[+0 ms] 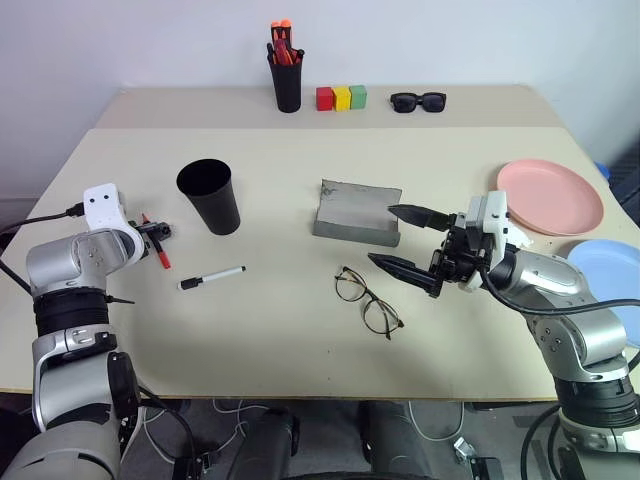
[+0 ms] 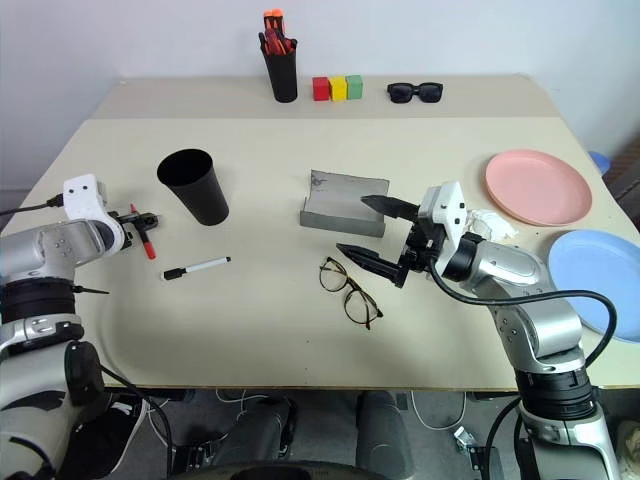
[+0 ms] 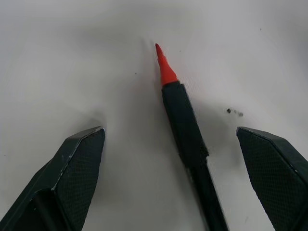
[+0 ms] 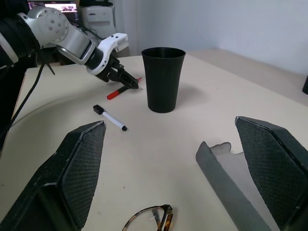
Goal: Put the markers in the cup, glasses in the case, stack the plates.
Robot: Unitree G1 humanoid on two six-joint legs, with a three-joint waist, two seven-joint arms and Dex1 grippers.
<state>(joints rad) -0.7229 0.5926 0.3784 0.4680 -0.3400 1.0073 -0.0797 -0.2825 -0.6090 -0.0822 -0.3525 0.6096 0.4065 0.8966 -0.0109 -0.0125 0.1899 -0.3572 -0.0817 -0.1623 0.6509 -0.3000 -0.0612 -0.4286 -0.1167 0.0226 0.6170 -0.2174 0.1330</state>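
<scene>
Lying nearest the front edge of the table (image 1: 300,330), a little right of its middle, the glasses (image 1: 368,298) are resting folded on the bare top, lenses up. Just beyond them the right gripper (image 1: 398,238) is hovering above the surface, pointing toward the left edge with its two black fingers spread wide and nothing between them. Left of the glasses, the white-bodied marker (image 1: 212,278) is lying flat, its dark cap toward the left edge. Further left, near the left edge, the left gripper (image 3: 171,144) is sitting low over the red-tipped marker (image 1: 160,256); in the left wrist view its fingers are standing apart on either side of the dark barrel, touching it on neither side, while the red tip is pointing away from the wrist. Just beyond the white marker, the cup (image 1: 210,195) is standing upright with its mouth up, well apart from both markers. At the middle of the table the grey case (image 1: 357,212) is lying open, directly beyond the glasses. Toward the right edge, the light blue plate (image 1: 608,285) is lying nearer the front and the salmon pink plate (image 1: 550,195) just beyond it, side by side and not stacked. Along the far edge a slim black pen holder (image 1: 287,82) of orange-and-red pens is standing, then red, yellow and green blocks (image 1: 341,97) in a row, then black sunglasses (image 1: 418,101).
</scene>
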